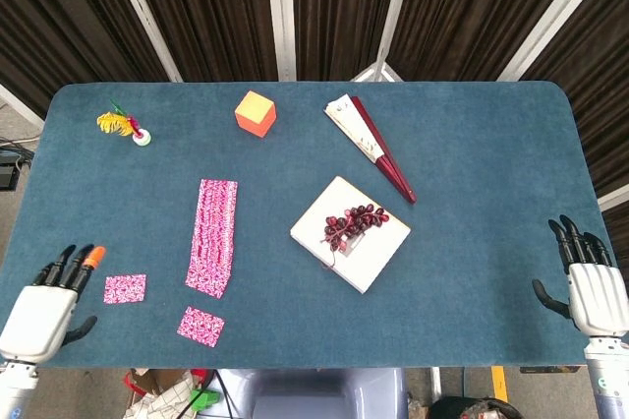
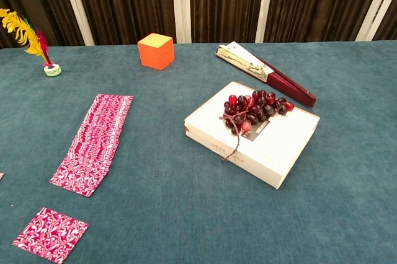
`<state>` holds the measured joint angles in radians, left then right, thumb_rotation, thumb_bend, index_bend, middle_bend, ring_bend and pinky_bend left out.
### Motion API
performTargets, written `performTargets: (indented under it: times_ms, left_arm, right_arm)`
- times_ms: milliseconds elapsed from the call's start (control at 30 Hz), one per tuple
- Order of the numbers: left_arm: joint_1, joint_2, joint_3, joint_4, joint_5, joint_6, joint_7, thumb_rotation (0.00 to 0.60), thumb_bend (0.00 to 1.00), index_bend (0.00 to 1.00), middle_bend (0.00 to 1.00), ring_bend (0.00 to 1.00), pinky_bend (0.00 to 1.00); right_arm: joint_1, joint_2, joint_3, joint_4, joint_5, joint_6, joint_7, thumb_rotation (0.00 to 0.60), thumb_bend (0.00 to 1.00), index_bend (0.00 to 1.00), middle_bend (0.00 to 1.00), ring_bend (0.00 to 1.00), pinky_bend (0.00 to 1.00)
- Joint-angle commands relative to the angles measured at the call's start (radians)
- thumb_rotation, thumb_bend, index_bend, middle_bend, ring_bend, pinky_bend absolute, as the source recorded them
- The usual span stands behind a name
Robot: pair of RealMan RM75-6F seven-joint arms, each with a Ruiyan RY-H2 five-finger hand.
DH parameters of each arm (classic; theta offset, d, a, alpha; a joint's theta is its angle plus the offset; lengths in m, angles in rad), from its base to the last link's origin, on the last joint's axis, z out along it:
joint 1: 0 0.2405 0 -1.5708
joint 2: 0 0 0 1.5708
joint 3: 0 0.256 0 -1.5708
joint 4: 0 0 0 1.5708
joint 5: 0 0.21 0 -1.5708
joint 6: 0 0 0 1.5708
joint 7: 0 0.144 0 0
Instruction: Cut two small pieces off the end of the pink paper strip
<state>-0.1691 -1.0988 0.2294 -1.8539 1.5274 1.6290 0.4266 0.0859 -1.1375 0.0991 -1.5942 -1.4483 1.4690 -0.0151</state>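
Observation:
The pink patterned paper strip (image 1: 214, 235) (image 2: 93, 143) lies flat left of the table's centre, running front to back. Two small pink pieces lie apart from its near end: one (image 1: 125, 288) to its left, the other (image 1: 200, 326) (image 2: 49, 234) at the front edge. My left hand (image 1: 44, 306) is at the front left corner, left of both pieces. Its fingers are stretched out and apart, one with an orange tip, and it holds nothing. My right hand (image 1: 590, 286) is at the right edge, also spread and holding nothing. No cutting tool is in view.
A white box (image 1: 366, 260) (image 2: 279, 146) with a bunch of dark grapes (image 1: 352, 222) (image 2: 254, 108) on top sits mid-table. Behind it lie a folded fan (image 1: 371, 147) (image 2: 267, 73) and an orange cube (image 1: 255, 113) (image 2: 156, 51). A feather shuttlecock (image 1: 126, 127) (image 2: 37, 44) stands far left.

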Motion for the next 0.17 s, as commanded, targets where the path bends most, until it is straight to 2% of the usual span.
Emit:
performTargets:
  times_ms: [33, 167]
  left_arm:
    - [0.023, -0.003, -0.03, 0.027, 0.006, 0.02, -0.028, 0.6, 0.3, 0.08, 0.01, 0.0, 0.17]
    - [0.031, 0.016, -0.036, 0.03, 0.003, -0.005, -0.052, 0.6, 0.3, 0.07, 0.01, 0.0, 0.16]
  right_arm:
    - [0.0, 0.0, -0.003, -0.002, -0.006, 0.002, -0.004, 0.6, 0.32, 0.0, 0.01, 0.17, 0.13]
    - [-0.001, 0.0, -0.006, -0.007, -0.016, 0.01, -0.014, 0.6, 0.32, 0.0, 0.01, 0.17, 0.13]
